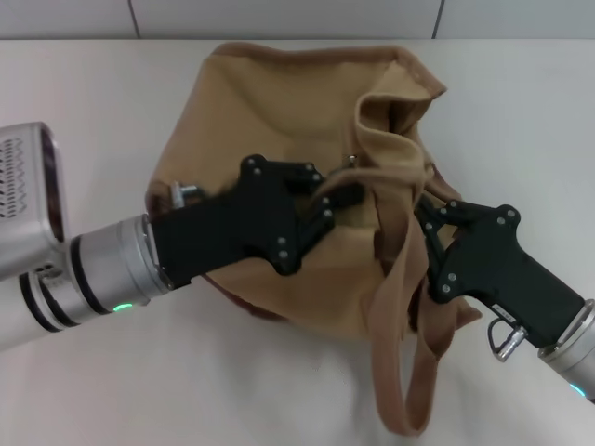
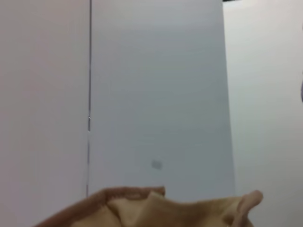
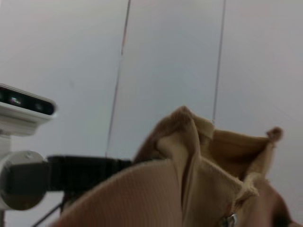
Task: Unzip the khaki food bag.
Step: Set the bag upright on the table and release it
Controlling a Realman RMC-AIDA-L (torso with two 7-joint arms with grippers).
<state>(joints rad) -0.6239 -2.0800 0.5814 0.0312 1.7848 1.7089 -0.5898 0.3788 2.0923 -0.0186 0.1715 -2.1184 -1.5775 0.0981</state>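
Note:
The khaki food bag (image 1: 307, 121) lies slumped in the middle of the white table, tan with a darker brown rim. Its top gapes open at the far right (image 1: 395, 102). A small silver zipper pull (image 1: 353, 160) shows on top, and also in the right wrist view (image 3: 230, 220). My left gripper (image 1: 356, 193) lies across the bag, shut on its fabric just below the pull. My right gripper (image 1: 424, 210) is shut on the bag's right side, its tips partly hidden by a strap handle (image 1: 395, 372) that hangs toward me. The bag's rim shows in the left wrist view (image 2: 156, 208).
The white table (image 1: 521, 111) surrounds the bag, with a grey panelled wall (image 1: 279, 17) behind it. My left arm (image 3: 71, 172) and its wrist camera (image 3: 23, 104) show in the right wrist view, next to the bag (image 3: 189, 161).

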